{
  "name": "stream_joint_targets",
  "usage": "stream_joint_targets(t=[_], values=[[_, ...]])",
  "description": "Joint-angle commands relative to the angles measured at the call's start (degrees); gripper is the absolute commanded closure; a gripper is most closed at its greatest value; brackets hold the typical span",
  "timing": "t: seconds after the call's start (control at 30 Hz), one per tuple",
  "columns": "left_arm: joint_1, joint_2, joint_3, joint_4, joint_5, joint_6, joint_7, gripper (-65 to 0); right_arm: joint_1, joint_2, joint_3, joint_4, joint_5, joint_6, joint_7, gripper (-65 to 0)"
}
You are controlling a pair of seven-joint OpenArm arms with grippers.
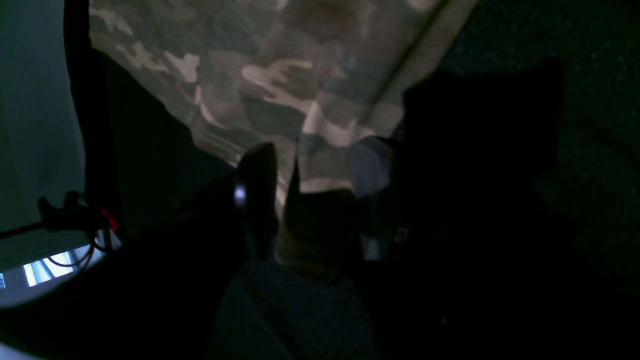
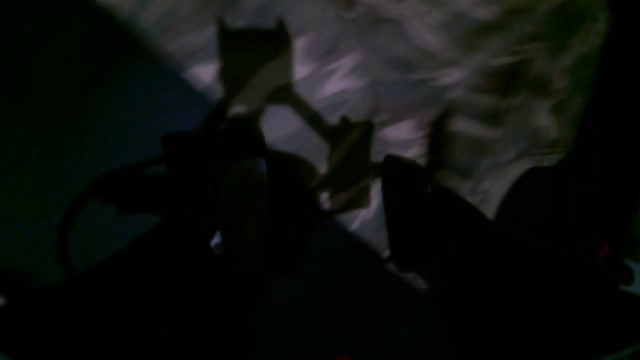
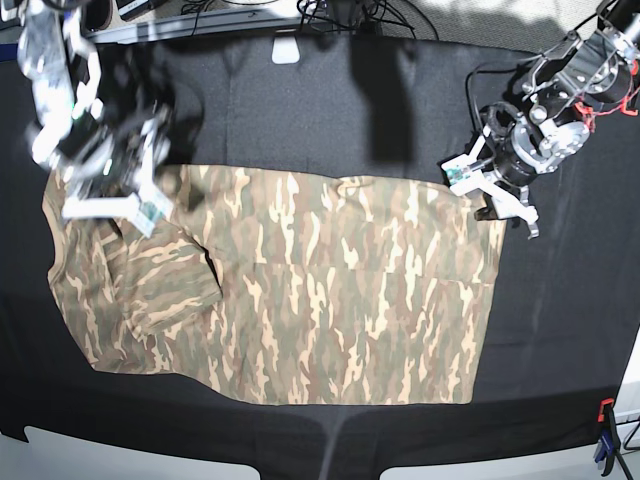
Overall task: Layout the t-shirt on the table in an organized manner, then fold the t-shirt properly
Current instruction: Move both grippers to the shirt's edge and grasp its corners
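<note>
Looks like a robotics lab setup: a desk (image 3: 300, 90) draped in black cloth, a tangle of cables (image 3: 345, 12) along its far edge, and a clamp (image 3: 604, 437) at the corner.

Beyond the far edge of the black-draped bench (image 3: 300, 110), tangled dark cables (image 3: 345, 12) lie on a pale floor; a red-and-blue clamp (image 3: 606, 432) grips its near corner.

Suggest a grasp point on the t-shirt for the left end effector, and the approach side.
Probably the far hem corner of the t-shirt, beside the left end effector. The hem edge lies flat on the table with bare black cloth past it, so come in from off the shirt, slide one finger under and pinch the edge.
</note>
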Motion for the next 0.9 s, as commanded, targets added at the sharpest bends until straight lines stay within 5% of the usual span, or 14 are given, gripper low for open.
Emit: stream_joint_targets(t=[0.0, 0.13, 0.57, 0.73, 0.87], values=[[-0.3, -0.8, -0.4, 0.3, 0.2, 0.2, 0.2, -23.2, -0.7, 0.9, 0.6, 1.0, -0.3, 0.7, 0.3, -35.1], [-0.3, -0.8, -0.4, 0.3, 0.2, 0.2, -0.2, 0.0, -4.5, 1.0, 0.5, 0.9, -2.1, 0.8, 0.8, -35.1], [-0.3, -0.8, -0.4, 0.4, 0.3, 0.2, 2.4, 0.0, -6.7, 4.3, 0.5, -8.5, -9.7, -0.8, 4.7, -35.1], [-0.3, -0.7, -0.4, 0.4, 0.1, 0.2, 1.7, 0.0, -6.6, 6.1, -0.1, -12.5, -14.6, -1.6, 12.2, -35.1], [-0.3, -0.3, -0.4, 0.4, 0.1, 0.3, 1.7, 0.0, -6.6, 6.0, -2.1, -15.0, -22.6, -1.6, 24.1, -35.1]])
